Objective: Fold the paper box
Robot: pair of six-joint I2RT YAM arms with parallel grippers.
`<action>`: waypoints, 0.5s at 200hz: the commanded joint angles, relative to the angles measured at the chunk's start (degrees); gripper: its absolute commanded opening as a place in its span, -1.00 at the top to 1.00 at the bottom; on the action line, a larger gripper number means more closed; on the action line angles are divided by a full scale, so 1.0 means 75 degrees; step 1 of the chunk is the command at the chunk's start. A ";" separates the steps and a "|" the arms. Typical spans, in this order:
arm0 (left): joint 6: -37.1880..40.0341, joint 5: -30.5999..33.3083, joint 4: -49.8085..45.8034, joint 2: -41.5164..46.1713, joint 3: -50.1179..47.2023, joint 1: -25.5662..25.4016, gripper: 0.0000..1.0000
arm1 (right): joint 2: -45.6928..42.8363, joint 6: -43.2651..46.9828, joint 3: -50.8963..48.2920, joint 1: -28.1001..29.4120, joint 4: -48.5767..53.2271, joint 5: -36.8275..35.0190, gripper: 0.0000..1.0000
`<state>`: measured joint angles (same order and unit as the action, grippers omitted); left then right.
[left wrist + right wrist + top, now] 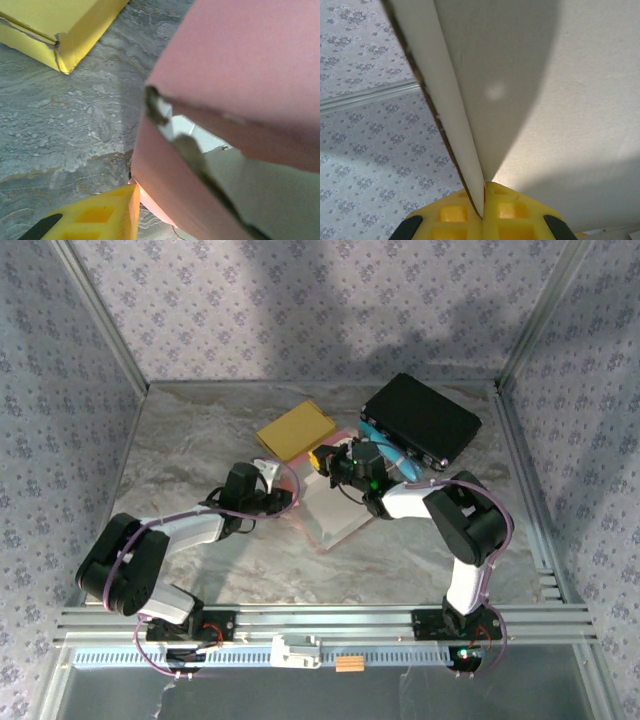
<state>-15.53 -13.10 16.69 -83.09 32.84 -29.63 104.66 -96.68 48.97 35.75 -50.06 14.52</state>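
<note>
Pink paper box just beside yellow box, on side nearer arms. Flap edge clamped between fingers of right gripper. By box corner, left gripper: fingers part open.
Risk: thin flap tears or slips under pull; open seam snags.
Count: one paper box, one yellow box, one black case, two grippers.

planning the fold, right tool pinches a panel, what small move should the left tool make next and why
Probably press the left tool in against the pink wall of the paper box to close it up. The right tool is shut on a white panel edge, steadying it, and the left wrist view shows a gap open between wall and top panel.
</note>
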 commanded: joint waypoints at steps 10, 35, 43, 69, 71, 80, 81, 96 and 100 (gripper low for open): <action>0.0030 -0.0583 0.0247 -0.0140 0.0154 0.0013 0.36 | -0.0124 0.0019 -0.0215 0.0009 -0.0518 0.0353 1.00; -0.0350 -0.0330 0.0611 -0.0163 0.0012 0.0018 0.34 | -0.0083 0.0000 -0.0267 0.0059 -0.0815 0.0142 1.00; -0.0512 -0.0229 0.0706 -0.0210 0.0001 0.0015 0.33 | -0.0058 0.0002 -0.0262 0.0102 -0.0928 0.0023 1.00; -0.0860 0.0162 0.0984 -0.0298 -0.0064 -0.0060 0.32 | 0.0025 0.0028 -0.0299 0.0297 -0.1345 -0.0434 1.00; -0.0883 0.0196 0.1000 -0.0291 -0.0066 -0.0067 0.32 | 0.0017 0.0034 -0.0320 0.0314 -0.1374 -0.0471 1.00; -0.0986 0.0334 0.1113 -0.0293 -0.0110 -0.0090 0.31 | -0.0018 0.0077 -0.0405 0.0381 -0.1508 -0.0720 1.00; -0.0999 0.0349 0.1120 -0.0297 -0.0111 -0.0091 0.31 | -0.0020 0.0086 -0.0420 0.0391 -0.1518 -0.0754 1.00; -0.1148 0.0551 0.1132 -0.0307 -0.0099 -0.0155 0.31 | -0.0056 0.0129 -0.0580 0.0488 -0.1640 -0.1076 1.00; -0.1172 0.0609 0.1111 -0.0303 -0.0070 -0.0173 0.30 | -0.0056 0.0135 -0.0612 0.0515 -0.1651 -0.1122 1.00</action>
<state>-21.21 -11.40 21.37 -84.79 32.45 -29.85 104.66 -96.16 46.13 37.54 -57.47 9.13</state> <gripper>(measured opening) 0.346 0.059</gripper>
